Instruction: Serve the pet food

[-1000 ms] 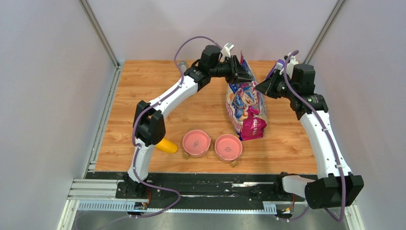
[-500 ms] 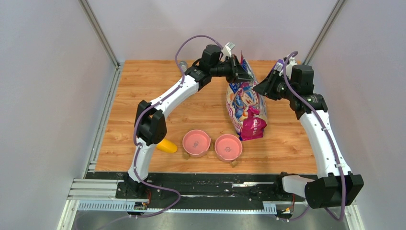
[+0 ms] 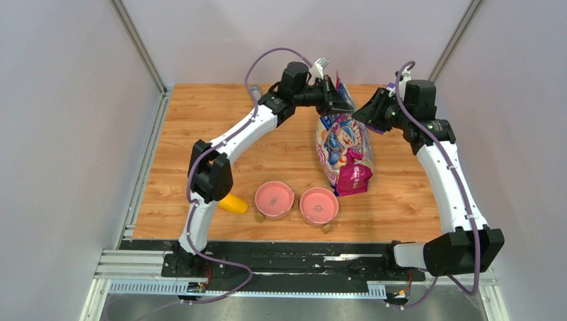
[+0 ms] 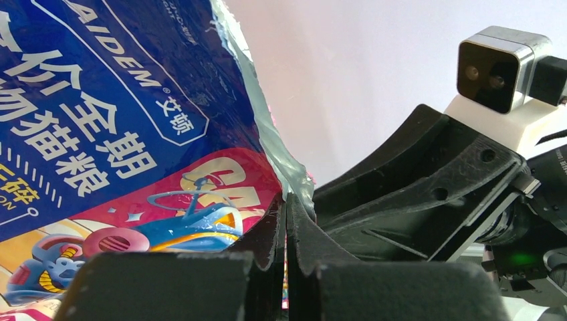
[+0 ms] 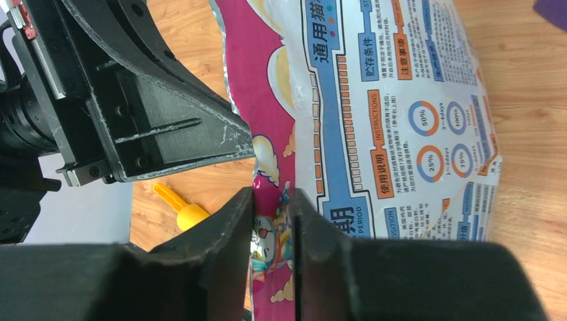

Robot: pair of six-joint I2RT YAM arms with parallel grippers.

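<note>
The pet food is hidden inside the glossy purple-pink cat bag point(image 3: 342, 144), which stands at the back centre of the table. My left gripper point(image 3: 341, 100) is shut on the bag's top edge; in the left wrist view the foil rim of the bag point(image 4: 100, 100) is pinched between the closed jaws point(image 4: 287, 214). My right gripper point(image 3: 361, 115) is at the bag's upper right side. Its jaws point(image 5: 273, 200) stand a little apart, and the bag's pink side fold point(image 5: 274, 120) runs through the gap. Two pink bowls point(image 3: 274, 198) point(image 3: 319, 204) sit side by side near the front.
A yellow scoop point(image 3: 232, 203) lies left of the bowls, partly under the left arm, and shows in the right wrist view too point(image 5: 180, 210). A grey cylinder point(image 3: 255, 90) stands at the back left. Grey walls close in both sides of the table.
My left gripper has closed on the bag's top edge. My right gripper has opened and shifted slightly towards the back.
</note>
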